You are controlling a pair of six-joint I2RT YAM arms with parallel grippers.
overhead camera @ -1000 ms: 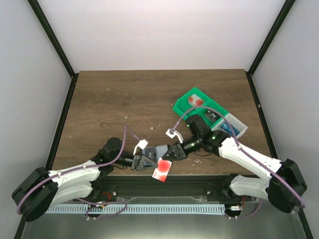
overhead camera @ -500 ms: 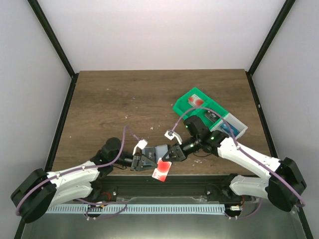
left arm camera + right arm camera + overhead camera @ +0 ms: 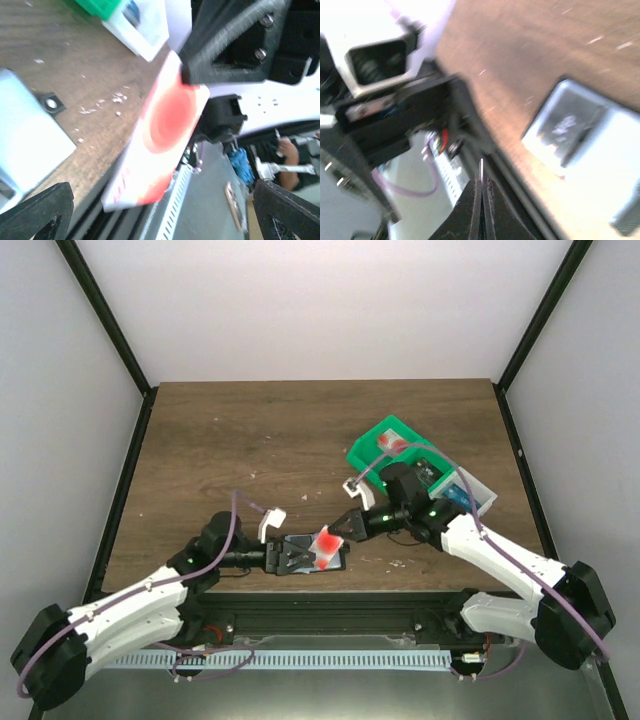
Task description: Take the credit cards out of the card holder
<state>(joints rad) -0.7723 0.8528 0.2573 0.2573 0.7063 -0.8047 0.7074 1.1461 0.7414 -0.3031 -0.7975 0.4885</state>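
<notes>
Count: one white, red-blotched credit card (image 3: 326, 543), clamped edge-on in my right gripper (image 3: 338, 533). My left gripper (image 3: 283, 558) is spread wide and holds nothing. One card holder (image 3: 30, 140) lies open on the table, at the card's 9 o'clock. Two trays sit at 1 o'clock: the green tray (image 3: 365, 452) holds a second red-blotched card (image 3: 390, 443), and the white tray (image 3: 482, 502) holds something blue (too small to identify).

My right gripper (image 3: 341, 529) pinches a white, red-blotched credit card (image 3: 326, 543), tilted above the card holder (image 3: 298, 556) lying near the front edge of the table (image 3: 250, 440). My left gripper (image 3: 281, 557) moves spread wide well above the holder's left side. The green tray (image 3: 364, 452) sits behind my right arm.
</notes>
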